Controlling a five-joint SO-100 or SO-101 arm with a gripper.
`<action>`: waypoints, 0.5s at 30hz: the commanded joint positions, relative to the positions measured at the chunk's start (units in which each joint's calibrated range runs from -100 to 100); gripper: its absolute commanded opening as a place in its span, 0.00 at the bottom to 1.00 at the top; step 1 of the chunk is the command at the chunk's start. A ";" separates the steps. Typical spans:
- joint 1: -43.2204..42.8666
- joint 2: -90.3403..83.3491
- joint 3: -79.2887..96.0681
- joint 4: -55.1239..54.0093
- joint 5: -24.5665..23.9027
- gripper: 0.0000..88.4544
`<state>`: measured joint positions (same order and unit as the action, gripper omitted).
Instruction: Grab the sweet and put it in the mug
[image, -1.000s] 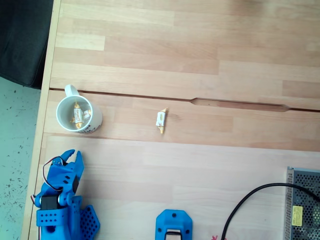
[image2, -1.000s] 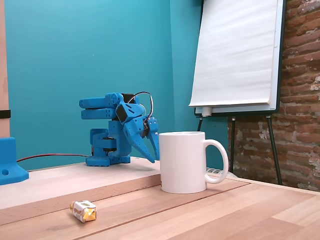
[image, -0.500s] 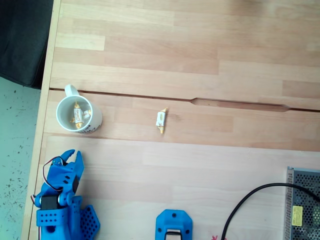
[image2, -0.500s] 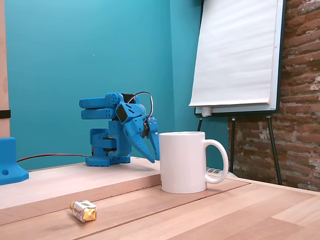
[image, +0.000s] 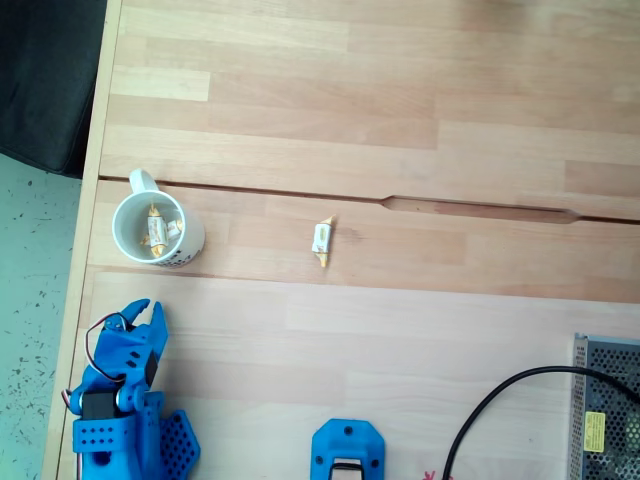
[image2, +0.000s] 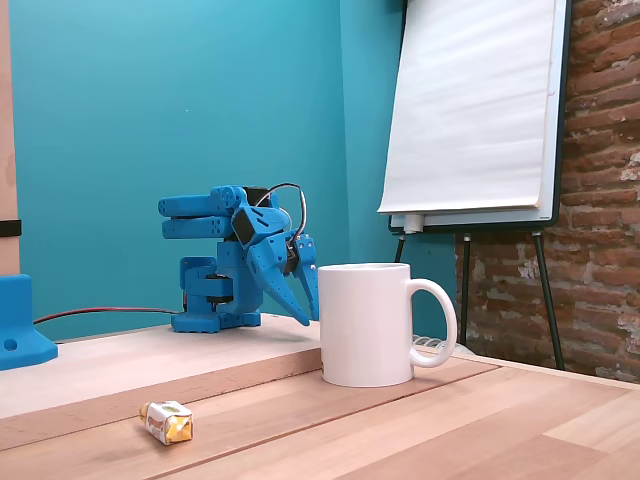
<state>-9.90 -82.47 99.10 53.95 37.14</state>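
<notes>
**Arm folded by the mug, one sweet lying free on the table**

In the fixed view from above, the arm (image: 120, 410) sits folded at the lower left, near the left edge of the table (image: 400, 100). Its gripper (image: 140, 312) points toward 12 o'clock, and the two blue fingers stand a little apart with nothing between them. The mug (image: 152, 228) stands upright at 12 o'clock from the gripper, near it but not touching. Its handle points to about 11 o'clock. Inside the mug lie some wrapped candies (image: 155, 227); how many, I cannot tell. The sweet (image: 321, 240) lies on the wood at 3 o'clock from the mug, well apart from it and from the gripper, with its long side running roughly from 12 to 6 o'clock. At the bottom edge there is a blue part (image: 347, 452), then a black cable (image: 490, 405), and a metal mesh box (image: 608, 420) in the lower right corner.

In the low fixed view from the side, the sweet (image2: 167, 421) is at the lower left on the front board. The arm (image2: 225, 265) is behind, and the gripper (image2: 300, 300) points down to about 5 o'clock, its tips slightly parted just beside the left wall of the mug (image2: 368, 325). The mug handle points to 3 o'clock here. A flip chart (image2: 478, 110) stands at the right before a brick wall (image2: 605, 180).
</notes>
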 joint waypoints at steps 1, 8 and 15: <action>-0.20 -0.58 0.90 -0.08 -0.10 0.04; -0.20 -0.58 0.90 -0.08 -0.10 0.04; -0.49 -0.58 0.90 -0.08 -0.10 0.04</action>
<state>-9.97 -82.47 99.10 53.95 37.14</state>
